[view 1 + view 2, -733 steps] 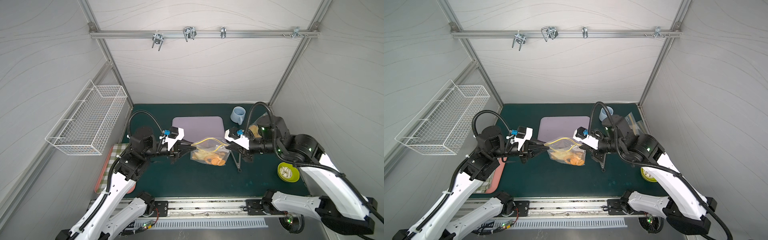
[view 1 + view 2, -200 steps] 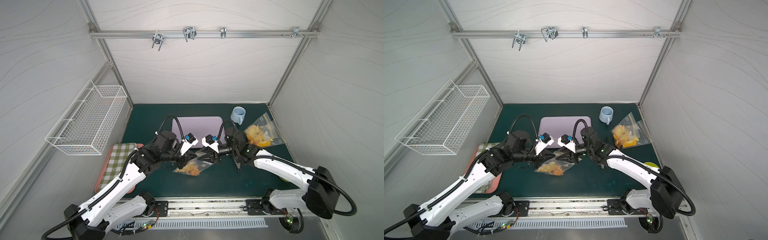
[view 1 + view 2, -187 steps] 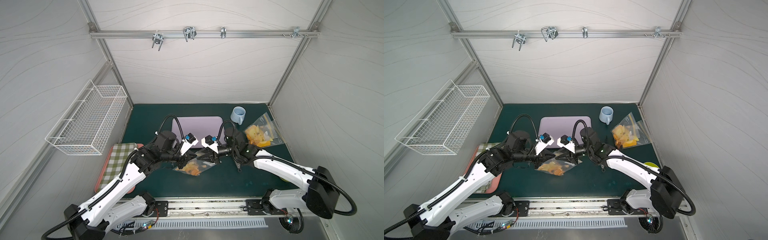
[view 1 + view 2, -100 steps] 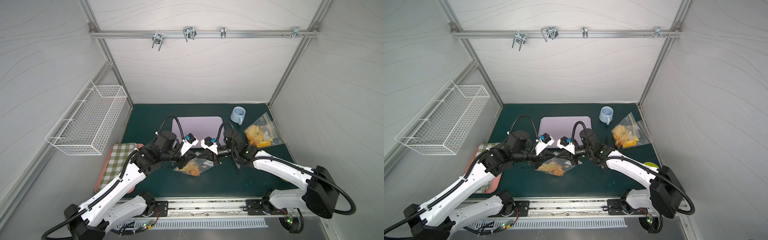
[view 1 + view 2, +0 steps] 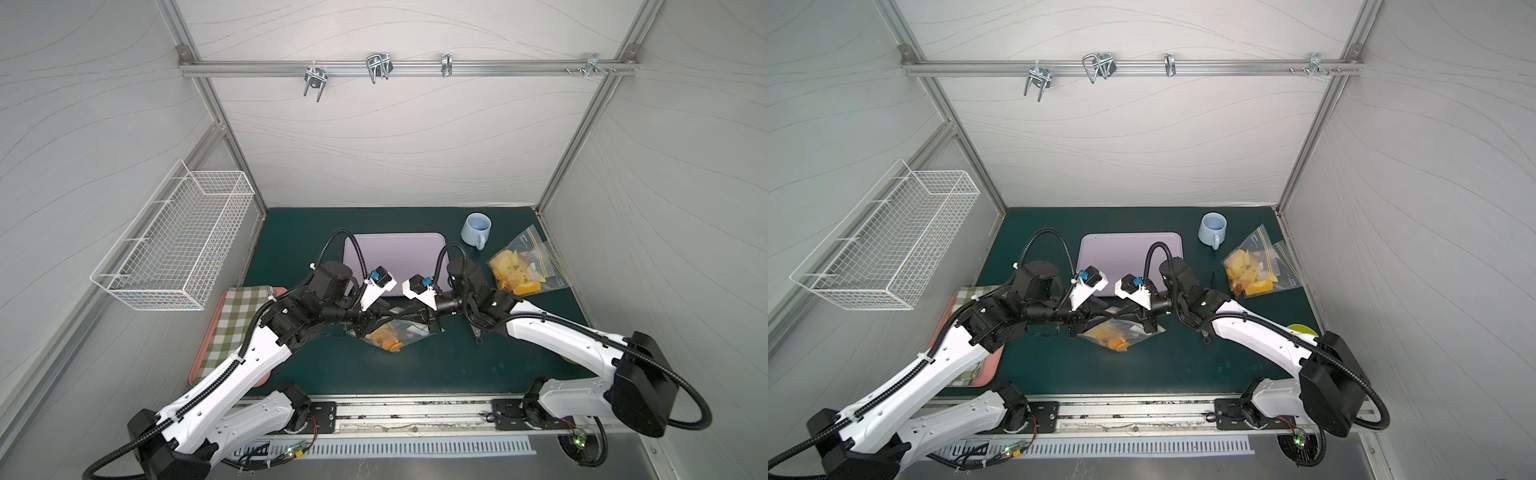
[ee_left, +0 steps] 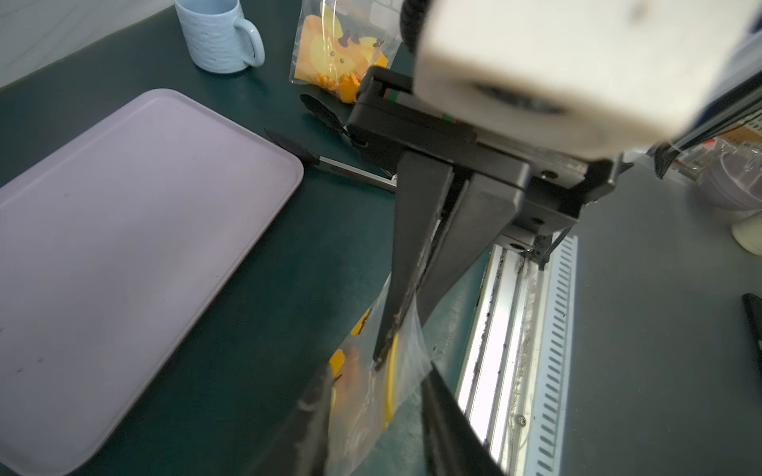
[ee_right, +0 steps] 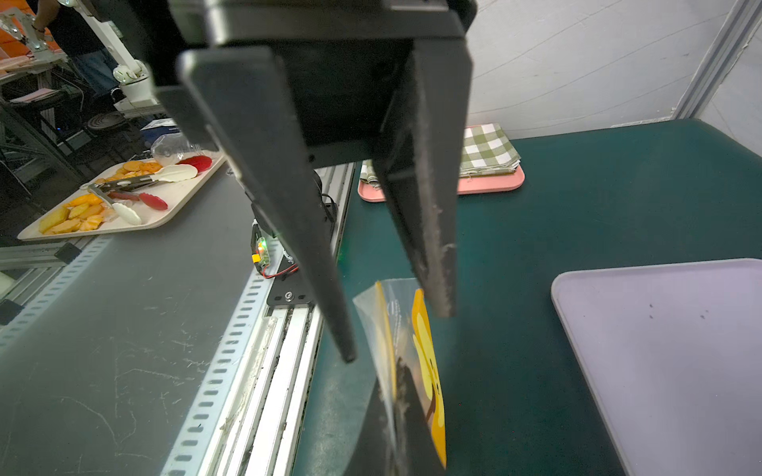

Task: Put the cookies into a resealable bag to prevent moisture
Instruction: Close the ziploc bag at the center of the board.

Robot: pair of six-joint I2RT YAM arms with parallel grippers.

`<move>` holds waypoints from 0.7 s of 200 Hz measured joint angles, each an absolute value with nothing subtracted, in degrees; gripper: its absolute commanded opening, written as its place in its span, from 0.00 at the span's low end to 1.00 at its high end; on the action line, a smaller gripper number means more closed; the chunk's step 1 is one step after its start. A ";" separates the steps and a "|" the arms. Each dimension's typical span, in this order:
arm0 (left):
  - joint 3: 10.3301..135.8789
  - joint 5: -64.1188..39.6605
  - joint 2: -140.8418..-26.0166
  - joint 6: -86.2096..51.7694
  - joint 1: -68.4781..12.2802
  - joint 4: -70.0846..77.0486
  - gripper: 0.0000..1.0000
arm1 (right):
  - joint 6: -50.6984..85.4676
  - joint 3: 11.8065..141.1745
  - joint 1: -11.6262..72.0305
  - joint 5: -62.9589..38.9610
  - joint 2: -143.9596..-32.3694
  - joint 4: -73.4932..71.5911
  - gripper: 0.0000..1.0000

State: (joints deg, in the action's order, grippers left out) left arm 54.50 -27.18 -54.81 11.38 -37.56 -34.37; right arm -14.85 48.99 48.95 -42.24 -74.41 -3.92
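I reckon I'm sealing: cookies [image 5: 1115, 341] lie in the bag [image 5: 1133, 332], right gripper [image 6: 382, 357] pinches its top edge, left gripper [image 7: 398, 334] stands open around it; next, left must clamp along that edge.

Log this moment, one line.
left pincer: open around bag edge | right pincer: shut on bag | cookies: inside bag

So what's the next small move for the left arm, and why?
Probably slide the left gripper along the bag zip edge and pinch it shut: its jaws stand open around that edge, the right gripper clamps it, and the cookies are inside.
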 measured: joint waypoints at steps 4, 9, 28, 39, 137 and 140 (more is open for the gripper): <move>54.50 -27.40 -54.78 10.87 -37.56 -34.39 0.15 | -14.85 48.99 48.95 -42.28 -74.41 -3.90 0.00; 54.50 -27.62 -54.81 11.11 -37.56 -34.37 0.08 | -14.85 48.99 48.95 -42.30 -74.41 -3.90 0.00; 54.50 -28.25 -54.81 11.81 -37.56 -34.41 0.00 | -14.83 48.99 48.93 -42.33 -74.41 -3.86 0.00; 54.50 -28.58 -54.81 11.75 -37.56 -34.39 0.00 | -14.74 48.99 48.93 -42.33 -74.41 -3.86 0.26; 54.50 -29.08 -54.85 11.79 -37.56 -34.41 0.00 | -13.06 48.66 48.75 -42.04 -74.11 -4.43 0.44; 54.50 -29.08 -54.85 11.79 -37.56 -34.41 0.00 | -13.08 48.62 48.71 -42.04 -74.04 -4.43 0.44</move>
